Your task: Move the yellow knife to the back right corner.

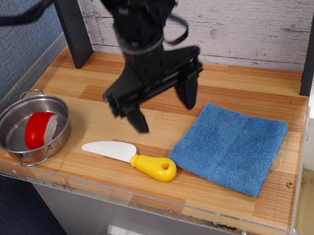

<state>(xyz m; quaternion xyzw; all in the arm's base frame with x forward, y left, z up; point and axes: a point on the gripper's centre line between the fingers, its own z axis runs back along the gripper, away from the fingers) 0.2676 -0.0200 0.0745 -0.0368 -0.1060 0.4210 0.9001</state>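
The yellow knife (132,158) lies flat near the table's front edge, white blade to the left, yellow handle with its hole to the right, almost touching the blue cloth. My gripper (163,106) hangs open and empty above the table, just behind and above the knife's handle, fingers spread wide. The back right corner (287,79) is bare striped wood against the whitewashed plank wall and a dark post.
A blue cloth (230,147) lies at the front right. A steel pot (31,128) holding a red and white object (41,129) stands at the front left. A dark post (73,26) stands at the back left. A clear acrylic lip runs along the front edge.
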